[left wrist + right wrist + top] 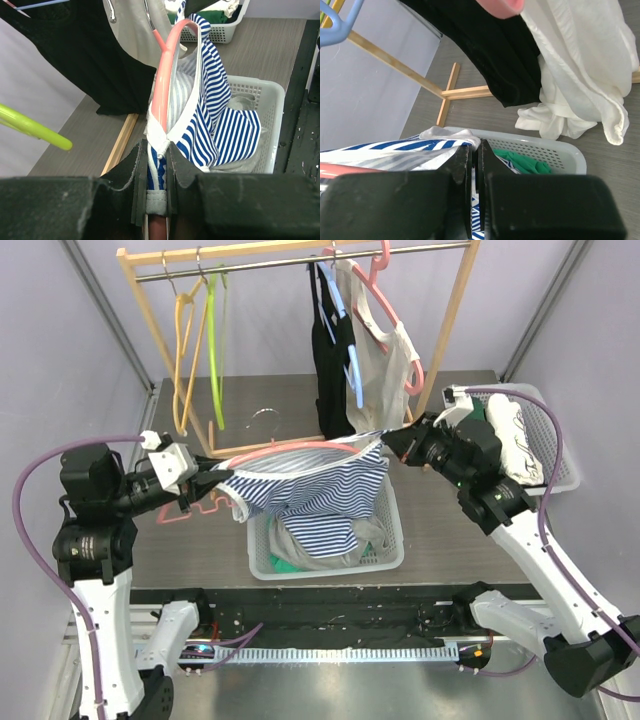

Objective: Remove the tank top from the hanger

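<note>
A blue and white striped tank top (pixel 320 490) hangs on a pink hanger (pixel 265 454), held level over a white basket (pixel 390 558). My left gripper (pixel 208 480) is shut on the hanger's left end together with the top's strap; in the left wrist view the pink hanger (pixel 162 85) and striped top (pixel 225 125) run out from between my fingers (pixel 157 150). My right gripper (pixel 395 443) is shut on the top's white-edged strap at the right end; in the right wrist view striped cloth (pixel 410 150) comes out beside the closed gripper (pixel 475 150).
A wooden clothes rack (pixel 300 260) at the back carries orange (pixel 183 330), green (pixel 215 340) and blue hangers, a black garment (pixel 328 360) and a white garment (pixel 385 350). The basket holds green and grey clothes. A second white basket (pixel 545 440) stands at the right.
</note>
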Tool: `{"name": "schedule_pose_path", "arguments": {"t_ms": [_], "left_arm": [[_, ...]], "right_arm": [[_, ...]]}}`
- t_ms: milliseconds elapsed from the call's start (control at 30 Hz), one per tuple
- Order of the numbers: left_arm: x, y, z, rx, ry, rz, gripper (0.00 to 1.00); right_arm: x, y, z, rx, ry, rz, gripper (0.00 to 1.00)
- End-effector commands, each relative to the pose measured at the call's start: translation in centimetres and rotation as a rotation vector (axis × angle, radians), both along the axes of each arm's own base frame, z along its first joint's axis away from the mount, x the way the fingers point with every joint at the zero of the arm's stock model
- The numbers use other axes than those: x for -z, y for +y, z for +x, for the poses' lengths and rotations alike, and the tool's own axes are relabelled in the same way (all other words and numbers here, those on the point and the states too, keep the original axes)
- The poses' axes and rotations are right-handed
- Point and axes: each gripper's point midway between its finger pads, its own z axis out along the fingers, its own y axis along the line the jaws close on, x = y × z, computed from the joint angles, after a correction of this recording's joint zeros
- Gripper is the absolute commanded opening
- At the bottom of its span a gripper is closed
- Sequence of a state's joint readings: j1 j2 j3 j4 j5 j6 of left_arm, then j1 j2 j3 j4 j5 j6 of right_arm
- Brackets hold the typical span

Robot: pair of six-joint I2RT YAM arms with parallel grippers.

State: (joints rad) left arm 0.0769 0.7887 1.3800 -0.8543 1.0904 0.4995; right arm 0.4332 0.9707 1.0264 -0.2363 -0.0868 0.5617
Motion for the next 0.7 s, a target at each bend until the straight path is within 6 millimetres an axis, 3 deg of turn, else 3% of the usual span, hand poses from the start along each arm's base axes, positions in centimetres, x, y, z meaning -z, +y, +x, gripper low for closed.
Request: {"name": "schedule_pose_path", "arguments": {"t_ms": [0,267,400,533,667], "left_arm": [[-2.9,0.2,-0.4,-0.019,-0.121,0.014,0.0],[-5.4,0.3,1.1,-0.04,-0.165,-0.036,0.0],[-7.1,0.1,0.8,-0.023,-0.211,-0.053,0.0],[-7.8,-0.4,0.3,0.003,-0.186,-0.101,0.0],[-8.6,-0.3,0.8,-0.023,-0.203,-0.153,0.0]], "right_arm": [[2.1,-2.3,0.6,0.077,0.055,-0.035,0.01],[7.0,-0.7,-2.2,-0.063,0.18,-0.046,0.01],[7.2,-1.0,-2.5,-0.062,0.171,-0.058,0.01],[6.7,0.4,-2.4,-0.124,0.164,-0.025,0.01],[6.5,2.1,-3.7,-0.238,0.134,-0.037,0.01]]}}
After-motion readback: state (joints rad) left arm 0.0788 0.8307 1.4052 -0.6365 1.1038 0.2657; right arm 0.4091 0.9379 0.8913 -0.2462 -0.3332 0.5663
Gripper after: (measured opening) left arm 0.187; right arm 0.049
